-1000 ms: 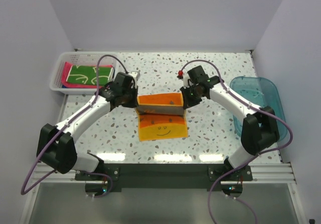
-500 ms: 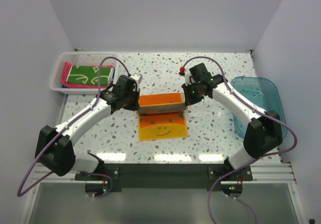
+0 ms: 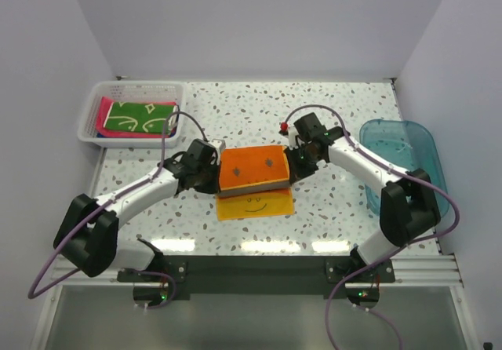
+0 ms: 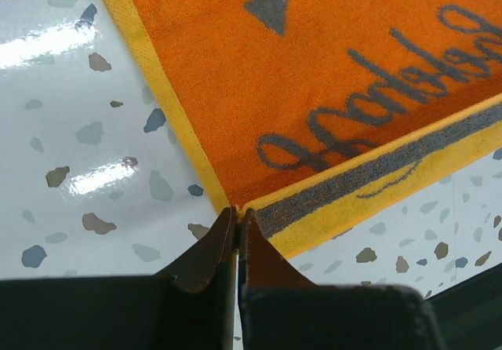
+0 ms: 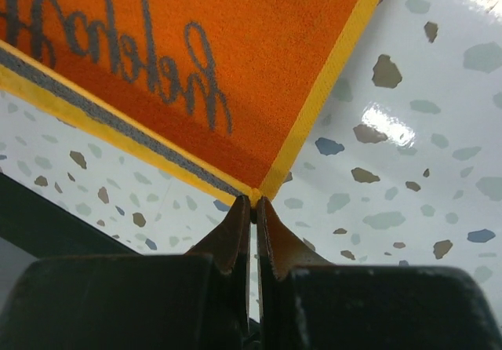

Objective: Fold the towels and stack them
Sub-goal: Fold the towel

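An orange towel (image 3: 252,169) with yellow trim, a grey band and grey lettering lies at the table's middle, its far half carried over the near half, which shows a smiley face (image 3: 252,204). My left gripper (image 3: 216,176) is shut on the towel's left corner (image 4: 238,209). My right gripper (image 3: 290,162) is shut on its right corner (image 5: 256,198). The raised half hangs a little above the lower layer. A green patterned towel (image 3: 140,117) lies on a pink towel (image 3: 103,114) in the white basket (image 3: 130,91). A bit of a blue towel shows under the pink one.
The white slotted basket stands at the far left. A clear blue plastic tub (image 3: 404,158) stands at the right edge, beside my right arm. The speckled table (image 3: 345,209) runs to a dark front rail.
Both grippers have carried the towel's far edge toward me and lower. The orange side now faces up and covers most of the lower half.
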Available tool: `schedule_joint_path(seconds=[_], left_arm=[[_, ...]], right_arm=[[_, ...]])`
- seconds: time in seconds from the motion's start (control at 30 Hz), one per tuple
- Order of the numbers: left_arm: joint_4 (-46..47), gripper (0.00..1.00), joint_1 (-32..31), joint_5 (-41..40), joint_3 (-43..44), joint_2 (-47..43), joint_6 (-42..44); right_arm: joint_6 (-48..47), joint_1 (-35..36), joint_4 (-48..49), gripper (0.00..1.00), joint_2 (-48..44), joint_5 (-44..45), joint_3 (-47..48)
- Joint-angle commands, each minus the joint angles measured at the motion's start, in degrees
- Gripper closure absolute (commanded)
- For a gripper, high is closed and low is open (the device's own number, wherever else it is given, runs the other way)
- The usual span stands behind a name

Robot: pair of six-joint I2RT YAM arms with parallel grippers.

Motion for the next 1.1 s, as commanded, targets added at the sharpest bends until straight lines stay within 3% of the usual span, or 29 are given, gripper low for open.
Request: schedule_joint_path(seconds=[0.0, 0.47, 0.73, 0.87, 1.07], left_arm=[[-2.86, 1.0, 0.57, -4.46, -3.14, -0.31, 0.17], [0.22, 0.92, -1.36, -3.23, -6.75, 2.95, -1.76], [-1.45, 0.85, -1.98, -1.57, -7.98, -3.99, -3.34], [-1.71, 0.92, -1.98, -1.64, -8.51, -7.42, -3.87], [-3.21, 0.93, -2.07, -4.72, -5.35, -7.95, -3.87]], right_arm=[[0.76, -1.23, -2.58, 1.0, 0.91, 4.54, -1.91], [2.26, 0.7, 1.29, 1.0, 5.22, 3.83, -5.26], [2.7, 2.2, 1.56, 0.97, 1.0, 2.87, -8.07], [3.75, 2.73, 3.83, 1.0, -1.9, 2.6, -10.44], [3.93, 2.64, 2.79, 1.0, -3.92, 4.88, -8.08]])
